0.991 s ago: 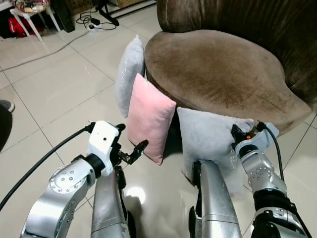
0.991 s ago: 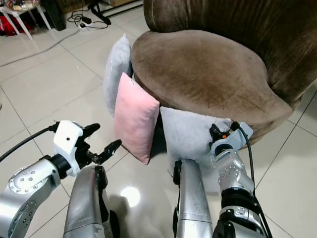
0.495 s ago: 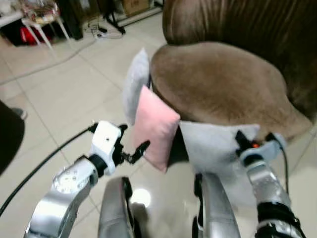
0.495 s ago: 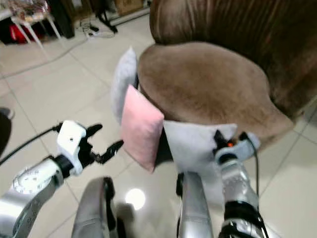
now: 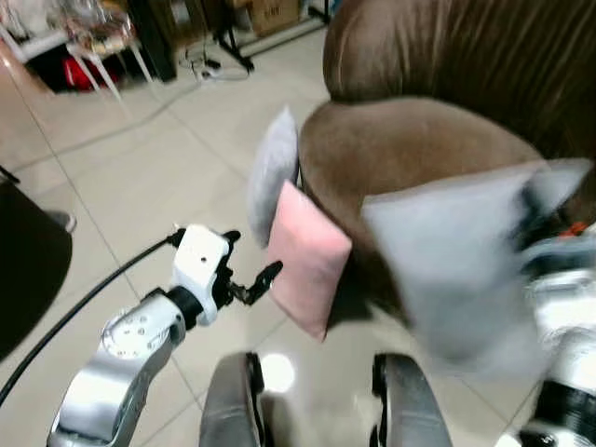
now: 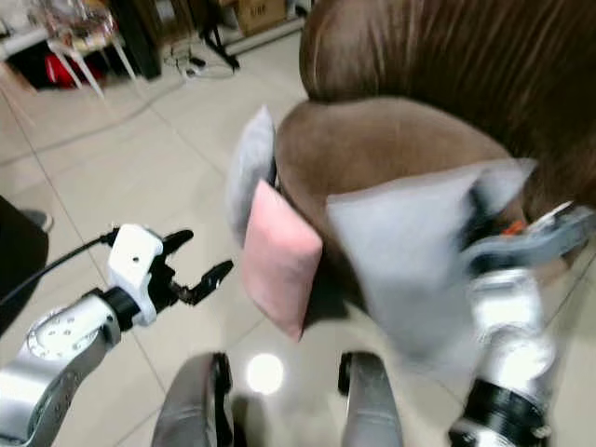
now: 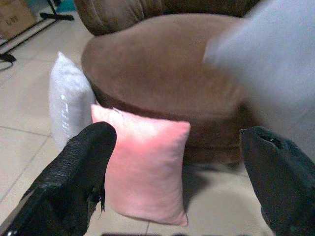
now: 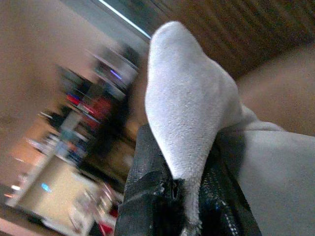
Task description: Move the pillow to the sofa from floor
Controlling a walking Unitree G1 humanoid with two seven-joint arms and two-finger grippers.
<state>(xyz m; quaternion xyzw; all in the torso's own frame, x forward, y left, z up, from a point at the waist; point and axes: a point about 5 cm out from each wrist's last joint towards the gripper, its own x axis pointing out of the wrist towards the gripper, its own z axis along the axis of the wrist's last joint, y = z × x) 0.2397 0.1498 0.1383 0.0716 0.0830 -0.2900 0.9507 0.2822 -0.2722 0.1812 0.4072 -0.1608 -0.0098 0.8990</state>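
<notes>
Head view: grey pillow [image 5: 456, 265] hung blurred above floor [image 5: 140, 177], at sofa [image 5: 410, 149] front edge; pink pillow [image 5: 307, 256] leaned on sofa base. Left wrist: left claw [image 7: 182, 187] spread wide, empty. Right wrist: right claw [image 8: 189, 196] pinched grey pillow's corner.

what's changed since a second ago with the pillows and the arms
The right gripper, shut on a corner of the grey pillow, has lifted it off the floor to hang in front of the sofa seat. The pink pillow and the other grey pillow still lean against the sofa; the left gripper stays open.
</notes>
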